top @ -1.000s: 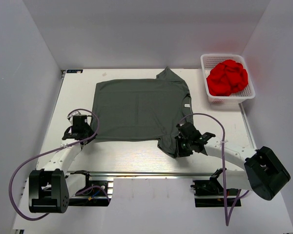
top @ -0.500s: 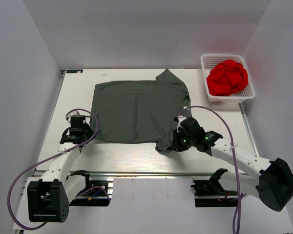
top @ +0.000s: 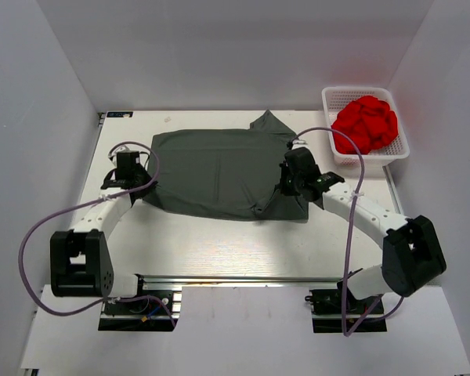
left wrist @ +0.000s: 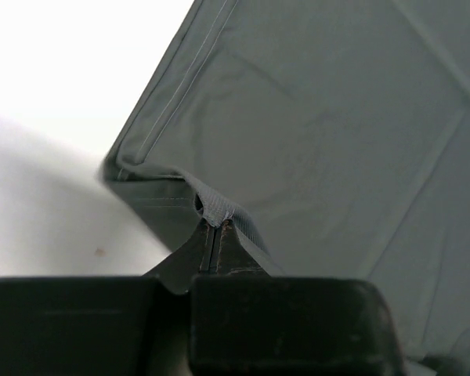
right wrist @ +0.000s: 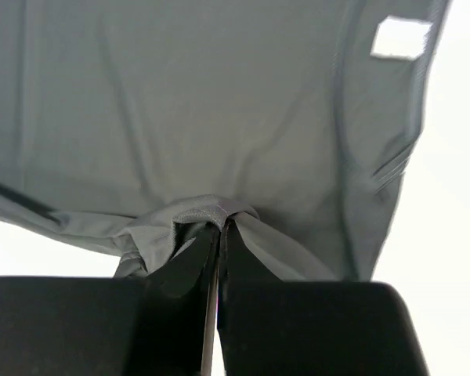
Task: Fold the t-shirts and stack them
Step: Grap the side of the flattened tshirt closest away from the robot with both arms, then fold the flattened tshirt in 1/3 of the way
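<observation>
Left gripper point(left wrist: 213, 229): clamped on shirt point(top: 219, 168) hem.
Right gripper point(right wrist: 219, 225): clamped on hem too.
Change: hem carried toward shirt's middle; fold underway.

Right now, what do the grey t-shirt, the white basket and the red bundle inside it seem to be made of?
Grey t-shirt: thin, soft cloth with a matte look; it drapes, wrinkles and shows a stitched hem.
White basket: probably rigid plastic; its walls are a fine moulded lattice.
Red bundle: apparently crumpled cloth, judging by its rounded folds; the weave is not visible.
</observation>
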Robot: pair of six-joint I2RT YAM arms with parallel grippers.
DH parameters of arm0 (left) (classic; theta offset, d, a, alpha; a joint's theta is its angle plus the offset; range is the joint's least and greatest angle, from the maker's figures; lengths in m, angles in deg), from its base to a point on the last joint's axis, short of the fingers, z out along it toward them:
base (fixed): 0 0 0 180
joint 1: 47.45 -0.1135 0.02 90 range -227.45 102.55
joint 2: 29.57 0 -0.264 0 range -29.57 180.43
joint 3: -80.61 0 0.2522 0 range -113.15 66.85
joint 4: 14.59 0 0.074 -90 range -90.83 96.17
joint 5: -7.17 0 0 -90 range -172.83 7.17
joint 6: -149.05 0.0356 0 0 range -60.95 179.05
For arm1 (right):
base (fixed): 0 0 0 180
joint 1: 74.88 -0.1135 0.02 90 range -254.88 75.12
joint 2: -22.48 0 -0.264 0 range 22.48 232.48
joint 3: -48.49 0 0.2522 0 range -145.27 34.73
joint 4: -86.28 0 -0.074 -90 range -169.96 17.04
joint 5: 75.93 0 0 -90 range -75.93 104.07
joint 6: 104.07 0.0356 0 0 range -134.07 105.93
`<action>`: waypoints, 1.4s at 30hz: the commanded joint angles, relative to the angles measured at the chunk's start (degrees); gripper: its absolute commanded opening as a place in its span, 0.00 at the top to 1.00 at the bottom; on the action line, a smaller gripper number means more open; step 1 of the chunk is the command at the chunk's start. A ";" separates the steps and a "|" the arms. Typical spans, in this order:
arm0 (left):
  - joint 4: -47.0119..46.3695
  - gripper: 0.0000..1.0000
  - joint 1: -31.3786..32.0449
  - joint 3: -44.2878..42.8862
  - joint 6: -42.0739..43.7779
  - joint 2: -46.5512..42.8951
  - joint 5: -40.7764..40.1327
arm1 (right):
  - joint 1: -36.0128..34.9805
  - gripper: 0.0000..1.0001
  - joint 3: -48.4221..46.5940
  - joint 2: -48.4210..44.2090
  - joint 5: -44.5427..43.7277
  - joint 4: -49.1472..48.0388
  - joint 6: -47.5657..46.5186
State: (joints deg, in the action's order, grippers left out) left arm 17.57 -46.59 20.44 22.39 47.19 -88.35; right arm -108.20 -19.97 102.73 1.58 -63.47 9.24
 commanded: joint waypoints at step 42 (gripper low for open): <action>-5.73 0.00 -2.45 -22.41 13.29 27.05 23.89 | 15.92 0.31 -17.30 21.88 10.74 6.01 -14.61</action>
State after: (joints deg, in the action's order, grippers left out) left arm 16.08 -49.97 -5.29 33.71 77.87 -71.24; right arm -92.59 -40.25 127.27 13.57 -55.23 -6.85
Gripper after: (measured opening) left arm 0.993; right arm 0.689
